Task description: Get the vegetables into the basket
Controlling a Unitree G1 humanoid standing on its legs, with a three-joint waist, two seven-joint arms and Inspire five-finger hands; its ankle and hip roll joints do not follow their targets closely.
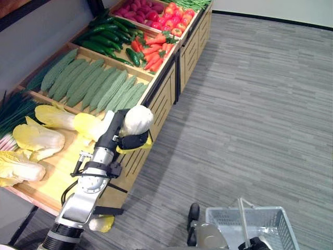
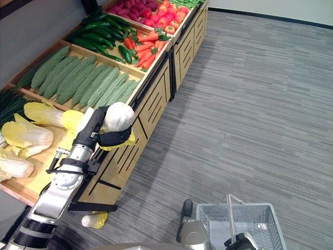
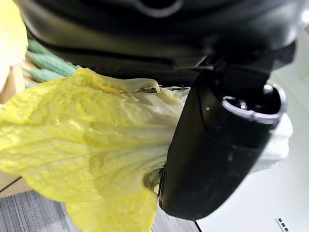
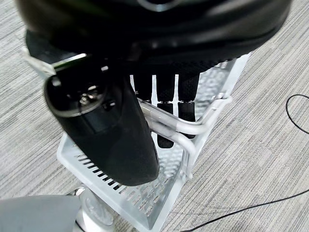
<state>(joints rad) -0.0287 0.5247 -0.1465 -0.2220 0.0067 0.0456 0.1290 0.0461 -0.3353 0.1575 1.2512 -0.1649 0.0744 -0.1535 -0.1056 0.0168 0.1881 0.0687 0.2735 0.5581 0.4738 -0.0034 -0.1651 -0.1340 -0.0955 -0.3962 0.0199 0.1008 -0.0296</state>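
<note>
**Cabbage in the left hand at the stand's edge, basket hanging from the right**

The left hand (image 1: 132, 140) has its dark fingers curled round a napa cabbage (image 1: 136, 120), gripping it near the pale stem end while yellow leaves spill out below the palm. In the left wrist view the thumb (image 3: 217, 150) presses across those crinkled leaves. The hand and cabbage sit over the front edge of the wooden produce stand (image 1: 161, 99), just past its slatted side.

The basket (image 1: 260, 224), a pale grey plastic one with a perforated floor, hangs low to the robot's right above the grey striped carpet (image 1: 260, 94), well apart from the cabbage. The right hand (image 4: 164, 104) has its fingers hooked round the basket handle (image 4: 193, 128), closed on the two metal bars.

On the stand, more napa cabbages (image 1: 36, 138) lie in the nearest compartment, touching one another. Bitter gourds (image 1: 93, 83) fill the next one, then cucumbers (image 1: 106, 36), carrots and peppers (image 1: 151, 49), and tomatoes (image 1: 174, 18) farther along. Green onions (image 1: 13, 112) lie at the far left. Another cabbage (image 2: 94, 220) lies on the floor beside the stand's base, under the left arm.
</note>
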